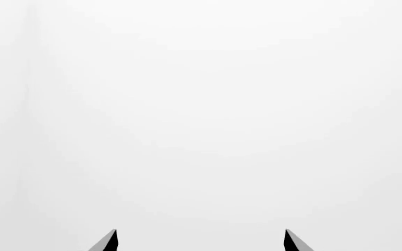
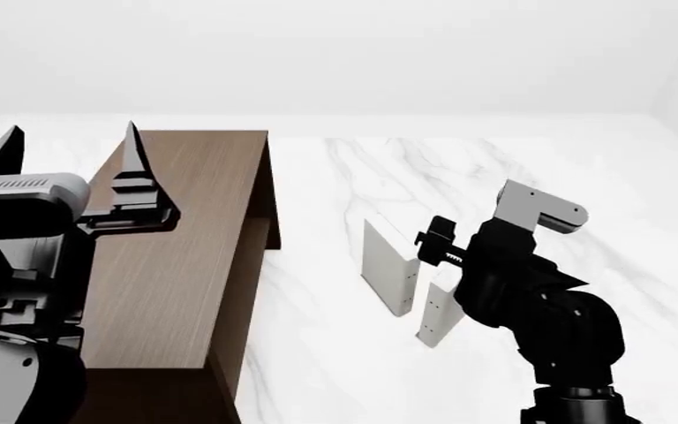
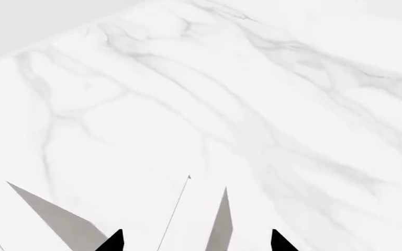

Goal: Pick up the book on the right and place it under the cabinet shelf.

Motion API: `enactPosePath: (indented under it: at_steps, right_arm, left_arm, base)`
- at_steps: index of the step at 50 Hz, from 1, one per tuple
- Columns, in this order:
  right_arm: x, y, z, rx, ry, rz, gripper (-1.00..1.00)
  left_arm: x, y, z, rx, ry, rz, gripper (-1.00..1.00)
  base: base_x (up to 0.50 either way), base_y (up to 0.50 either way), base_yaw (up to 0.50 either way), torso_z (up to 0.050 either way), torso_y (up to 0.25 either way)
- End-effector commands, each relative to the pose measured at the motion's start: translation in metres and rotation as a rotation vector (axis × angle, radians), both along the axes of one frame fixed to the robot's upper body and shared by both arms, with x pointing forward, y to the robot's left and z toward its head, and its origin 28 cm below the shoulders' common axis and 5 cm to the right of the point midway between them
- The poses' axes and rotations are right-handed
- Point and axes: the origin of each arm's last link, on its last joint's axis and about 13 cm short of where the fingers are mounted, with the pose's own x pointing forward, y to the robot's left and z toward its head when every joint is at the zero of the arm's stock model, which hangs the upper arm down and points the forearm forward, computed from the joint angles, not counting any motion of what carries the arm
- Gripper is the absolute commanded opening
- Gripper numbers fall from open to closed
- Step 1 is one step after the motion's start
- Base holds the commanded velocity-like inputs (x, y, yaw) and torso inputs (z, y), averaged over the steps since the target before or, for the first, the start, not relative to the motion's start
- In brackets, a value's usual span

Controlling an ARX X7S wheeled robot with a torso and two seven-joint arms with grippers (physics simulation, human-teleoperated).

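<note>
Book [image 2: 438,314]: thin, white, pale grey spine w/ tiny dark dots, upright on marble table [image 2: 351,353], just right of thicker book [image 2: 388,274]. R gripper [image 3: 195,241] spread, straddling its top edge. L gripper [image 2: 68,150] spread, raised above cabinet [image 2: 186,256].

Surface [image 2: 457,168]: white marble look with grey veining, smooth, slight sheen. Cabinet shelf [image 2: 180,256]: dark brown wood grain, matt. Book [image 2: 437,315]: plain white cover, pale grey spine, smooth matt. Thicker book [image 2: 388,269]: greyish-white, matt. Right tool [image 2: 433,240]: black, hard, matt finish.
</note>
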Motion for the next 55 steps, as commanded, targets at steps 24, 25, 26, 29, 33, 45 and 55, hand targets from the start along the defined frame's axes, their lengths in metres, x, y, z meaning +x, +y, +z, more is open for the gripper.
enactPosePath:
  at_steps: [24, 25, 26, 29, 33, 45, 55]
  right_arm:
    - [0.014, -0.001, -0.022, 0.0, 0.041, -0.023, 1.0]
    - [0.014, -0.001, -0.023, 0.001, 0.042, -0.023, 1.0]
    - [0.014, -0.001, -0.023, 0.002, 0.043, -0.023, 1.0]
    - [0.015, 0.0, -0.025, 0.006, 0.046, -0.023, 1.0]
    - [0.016, 0.0, -0.026, 0.01, 0.049, -0.025, 1.0]
    - [0.021, -0.001, -0.032, 0.021, 0.063, -0.03, 1.0]
    - [0.024, -0.001, -0.036, 0.025, 0.073, -0.038, 1.0]
  left_arm:
    - [0.001, 0.003, -0.008, -0.003, 0.011, 0.008, 1.0]
    - [0.001, 0.003, -0.008, -0.003, 0.012, 0.008, 1.0]
    - [0.001, 0.003, -0.009, -0.003, 0.012, 0.008, 1.0]
    - [0.001, 0.003, -0.009, -0.003, 0.014, 0.007, 1.0]
    - [0.001, 0.003, -0.01, -0.002, 0.015, 0.007, 1.0]
    - [0.0, 0.002, -0.011, 0.002, 0.017, 0.004, 1.0]
    - [0.001, 0.002, -0.009, 0.006, 0.014, 0.001, 1.0]
  base:
    - [0.0, 0.0, 0.0, 0.0, 0.0]
    - [0.0, 0.0, 0.0, 0.0, 0.0]
    - [0.0, 0.0, 0.0, 0.0, 0.0]
    - [0.0, 0.0, 0.0, 0.0, 0.0]
    - [0.0, 0.0, 0.0, 0.0, 0.0]
    - [0.0, 0.0, 0.0, 0.0, 0.0]
    - [0.0, 0.0, 0.0, 0.0, 0.0]
